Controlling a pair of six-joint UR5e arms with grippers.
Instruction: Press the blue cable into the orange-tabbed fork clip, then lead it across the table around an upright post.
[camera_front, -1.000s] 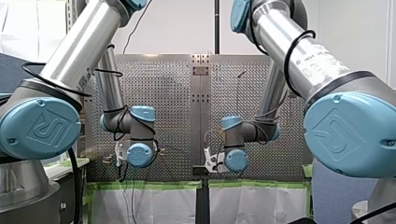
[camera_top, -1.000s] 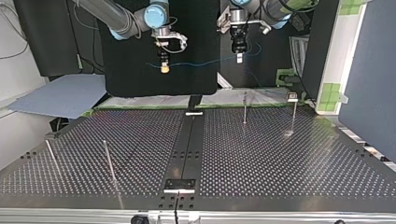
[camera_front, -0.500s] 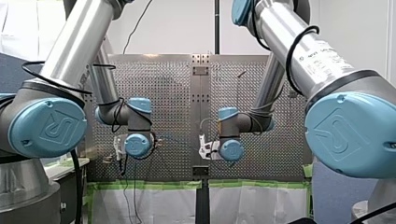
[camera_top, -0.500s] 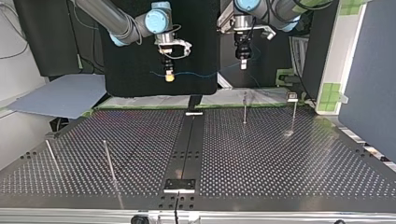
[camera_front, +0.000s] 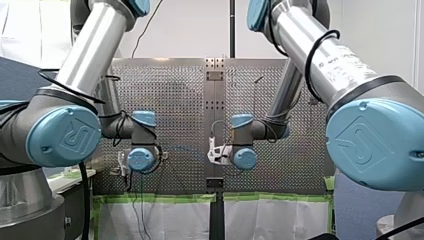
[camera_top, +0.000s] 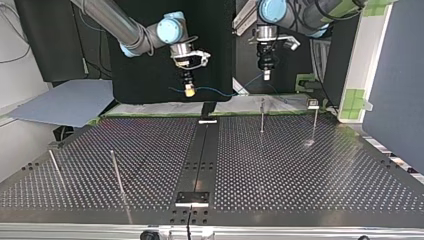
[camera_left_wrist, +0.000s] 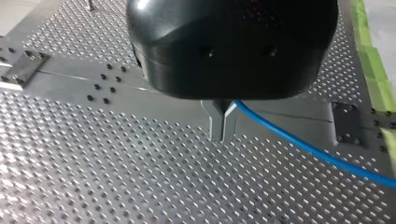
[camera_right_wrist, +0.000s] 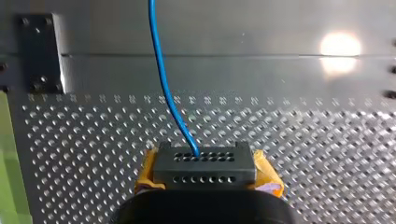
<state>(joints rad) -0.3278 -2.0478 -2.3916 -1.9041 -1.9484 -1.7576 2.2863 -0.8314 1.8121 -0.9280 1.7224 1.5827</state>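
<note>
1. Blue joint cap (camera_front: 62, 137) on my left arm, lower left of the front view: embossed square emblem with a stylised "R".
2. Matching cap (camera_front: 375, 145) on my right arm, lower right: same emblem.
3. Printed label (camera_front: 342, 65) on my right arm's silver tube, upper right: too small to read.

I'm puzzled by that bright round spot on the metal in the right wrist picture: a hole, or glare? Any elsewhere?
Right wrist view: the spot looks like a lamp's reflection on the shiny table, not a hole. Top view: the table faintly mirrors an upright post, and the blue cable barely shows against the dark backdrop. Left wrist view: only soft sheen.
</note>
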